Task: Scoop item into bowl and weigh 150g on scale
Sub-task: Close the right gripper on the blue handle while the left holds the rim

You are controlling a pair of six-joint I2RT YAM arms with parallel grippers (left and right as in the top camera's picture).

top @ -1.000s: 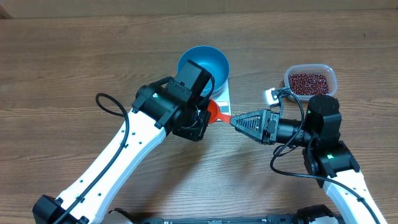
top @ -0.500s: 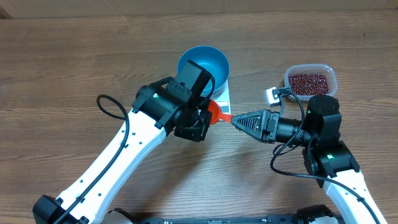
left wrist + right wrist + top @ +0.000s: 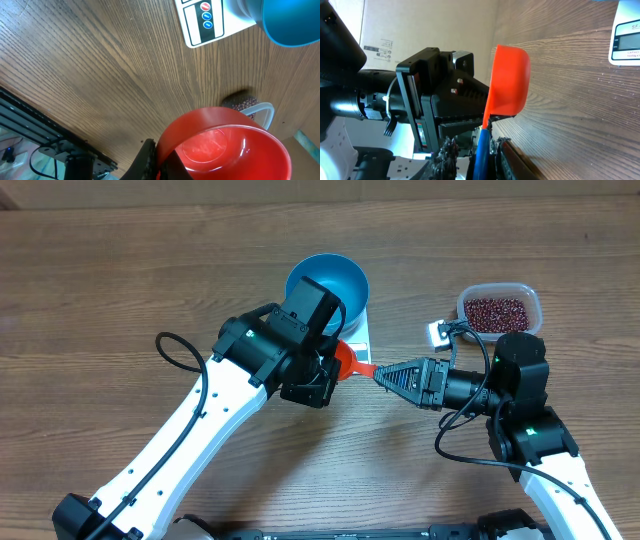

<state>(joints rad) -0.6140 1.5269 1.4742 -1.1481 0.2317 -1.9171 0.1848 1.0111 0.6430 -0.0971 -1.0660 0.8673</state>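
An empty red scoop [image 3: 346, 360] with a blue handle hangs high above the table in front of the scale [image 3: 361, 332]. My left gripper [image 3: 159, 156] is shut on the rim of the scoop's cup [image 3: 225, 150]. My right gripper [image 3: 381, 374] comes in from the right, and its fingers close around the blue handle [image 3: 482, 147] below the red cup [image 3: 510, 80]. The blue bowl [image 3: 327, 288] stands on the scale and looks empty. The red-brown beans [image 3: 497, 311] lie in a clear tub [image 3: 535, 304] at the right.
The scale's button panel [image 3: 204, 20] and display [image 3: 626, 37] face the scoop. A small white object [image 3: 435, 333] left of the tub is mounted on my right gripper. Bare wooden table [image 3: 120, 290] stretches to the left and front. A cardboard box [image 3: 380, 40] stands beyond the left arm.
My right gripper's jaws have narrowed from wide open onto the scoop's handle. Both arms and the scoop have stayed almost in place.
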